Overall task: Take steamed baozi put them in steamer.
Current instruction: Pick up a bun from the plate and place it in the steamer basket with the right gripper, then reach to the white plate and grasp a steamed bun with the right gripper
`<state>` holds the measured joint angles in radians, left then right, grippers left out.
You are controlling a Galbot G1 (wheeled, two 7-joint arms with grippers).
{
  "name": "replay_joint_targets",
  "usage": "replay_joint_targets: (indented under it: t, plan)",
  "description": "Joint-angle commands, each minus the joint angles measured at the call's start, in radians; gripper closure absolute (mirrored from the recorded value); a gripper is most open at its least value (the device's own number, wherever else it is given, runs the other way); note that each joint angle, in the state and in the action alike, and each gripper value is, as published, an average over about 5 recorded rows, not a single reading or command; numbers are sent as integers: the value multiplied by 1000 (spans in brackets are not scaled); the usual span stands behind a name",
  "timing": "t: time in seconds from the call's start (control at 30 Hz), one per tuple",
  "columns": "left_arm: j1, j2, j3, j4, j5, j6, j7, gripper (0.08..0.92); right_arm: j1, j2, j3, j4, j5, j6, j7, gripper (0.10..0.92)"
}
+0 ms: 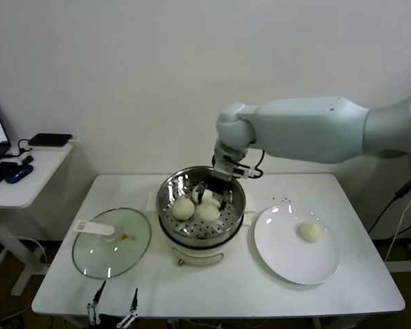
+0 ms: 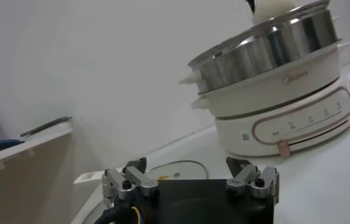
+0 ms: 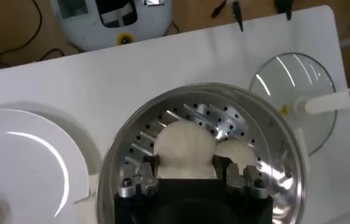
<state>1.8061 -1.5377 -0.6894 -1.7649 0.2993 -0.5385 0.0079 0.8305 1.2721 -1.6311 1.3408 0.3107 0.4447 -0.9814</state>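
The steamer (image 1: 168, 188) is a shiny perforated steel basket on a white cooker base at the table's middle. Three cream-white baozi lie in it: one on the left (image 1: 183, 208), one in front (image 1: 207, 212), and one partly hidden behind my right gripper (image 1: 214, 197). That gripper is low inside the basket. In the right wrist view it (image 3: 185, 164) is shut on a baozi (image 3: 185, 143), with another baozi (image 3: 238, 155) beside it. One baozi (image 1: 311, 232) sits on the white plate (image 1: 288, 257). My left gripper (image 1: 114, 301) is parked, open and empty, at the front edge.
A glass lid (image 1: 113, 250) with a white handle lies flat left of the steamer. The plate is right of it. A side desk (image 1: 20, 181) with a laptop and mouse stands far left. The left wrist view shows the cooker base (image 2: 284, 115) from the side.
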Motion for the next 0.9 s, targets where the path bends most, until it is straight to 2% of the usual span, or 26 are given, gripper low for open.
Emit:
replay_joint_targets:
  t: [0.03,0.47,0.57,0.7,0.9]
  plan:
    - [0,1,-1,3,-1,-1,0,177,-142,44,28,-49,-102,49,15,414]
    - [-2,0,-2,0,-5,-3,0,177,-199,68,56,-113,-134,60,41,407]
    - [-2,0,-1,2,-4,-4,0,177,-177,63,59,-116,-130,72,48,358]
    - [-3,0,0,3,-4,-4,0,177,-95,29,35,-115,-87,98,20,254]
    - [-4,4,3,5,-3,-4,1,177,76,-82,-114,-99,122,83,-52,204]
